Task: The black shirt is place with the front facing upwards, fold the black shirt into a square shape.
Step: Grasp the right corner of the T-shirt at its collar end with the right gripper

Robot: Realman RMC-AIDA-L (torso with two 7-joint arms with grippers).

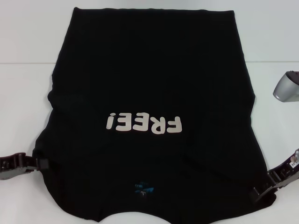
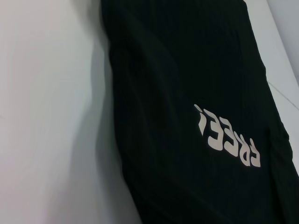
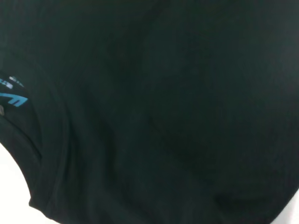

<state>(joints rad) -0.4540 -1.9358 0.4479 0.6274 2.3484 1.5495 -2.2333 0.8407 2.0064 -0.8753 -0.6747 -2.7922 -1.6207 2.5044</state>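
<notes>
The black shirt [image 1: 149, 93] lies front up on the white table [image 1: 28, 37], its hem at the far edge and its collar, with the small blue neck tag [image 1: 142, 189], nearest the robot. The "FREE!" lettering [image 1: 144, 123] sits near the middle. The sleeves appear already tucked in or hidden, so the cloth reads as a rough rectangle that widens toward the near shoulders.

The left gripper [image 1: 41, 162] is at the near left shoulder edge, and the right gripper [image 1: 259, 192] is at the near right corner. Both touch or overlap the fabric, but whether the jaws are clenched on cloth or released cannot be told; black fingers blend into black fabric. A grey part [image 1: 286, 87] shows at the far right.

The main risk, as a judgement, is an uneven grip: if one side catches only a thin layer or misses, the lift would skew the fold and drag the shirt. Pinching both layers unevenly could also bunch the shoulder area.
</notes>
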